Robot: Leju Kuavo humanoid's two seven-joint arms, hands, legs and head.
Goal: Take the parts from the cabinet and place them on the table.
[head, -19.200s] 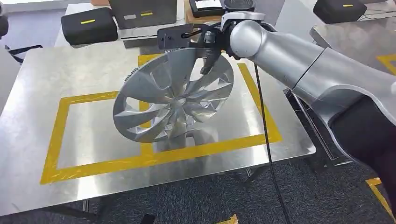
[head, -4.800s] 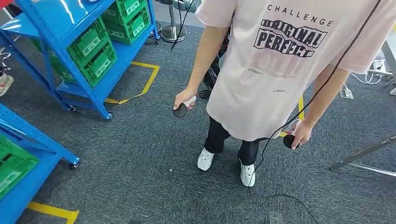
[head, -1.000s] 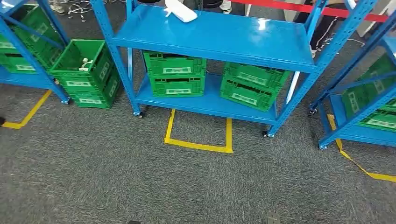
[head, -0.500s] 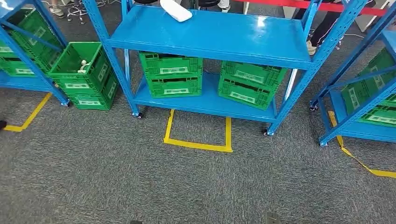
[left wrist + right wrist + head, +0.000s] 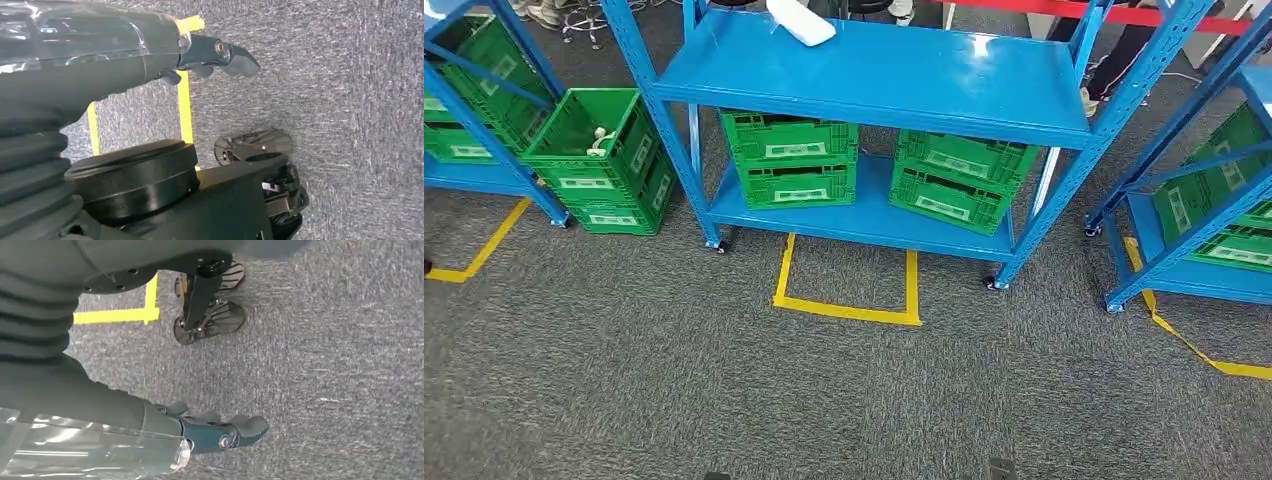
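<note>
Nearest, the left hand and the right hand are hung over the grey carpet, fingers loosely apart and nothing held, probably because the cabinet is being approached. Further on, a yellow tape square is marked before the blue cabinet, and a white part is seen on its top shelf. Compared with half a second ago, the scene is hardly shifted.
</note>
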